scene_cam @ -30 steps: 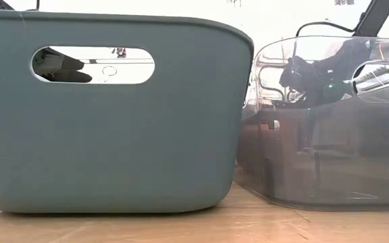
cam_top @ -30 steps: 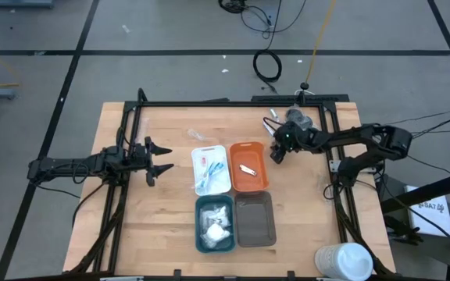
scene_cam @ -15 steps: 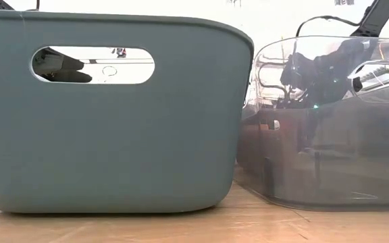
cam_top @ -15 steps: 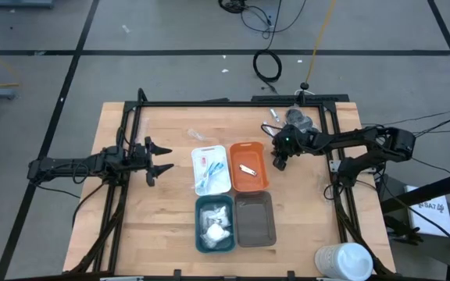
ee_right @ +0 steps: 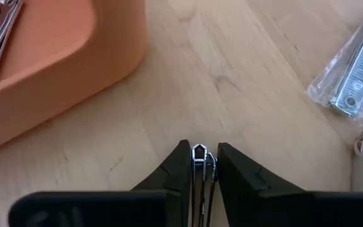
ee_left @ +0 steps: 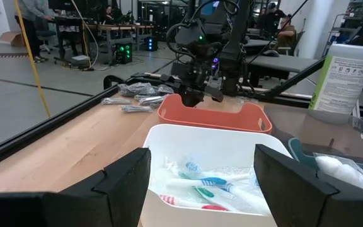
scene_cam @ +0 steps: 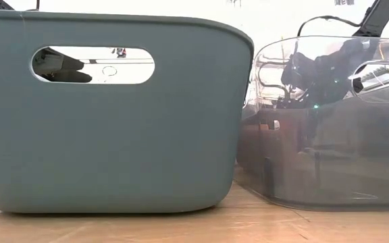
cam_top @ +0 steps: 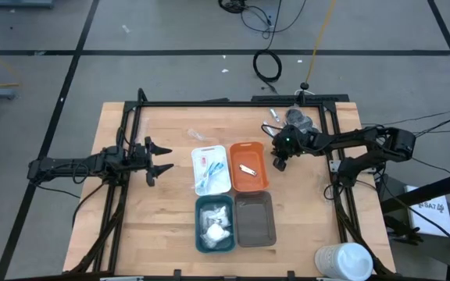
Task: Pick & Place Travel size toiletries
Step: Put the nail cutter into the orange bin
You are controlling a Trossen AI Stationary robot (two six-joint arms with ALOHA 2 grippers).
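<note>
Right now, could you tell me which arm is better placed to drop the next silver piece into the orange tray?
The right arm. Its pincer is already shut on a thin silver metal piece right beside the orange rectangular tray, while the left pincer waits open beyond the white tray.

Right gripper (ee_right: pixel 198 165) jaws pinched together; left gripper (ee_left: pixel 200 189) jaws apart.

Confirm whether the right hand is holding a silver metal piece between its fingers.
Yes, the right hand is shut on a thin silver metal piece above the bare wooden table, beside the orange tray.
</note>
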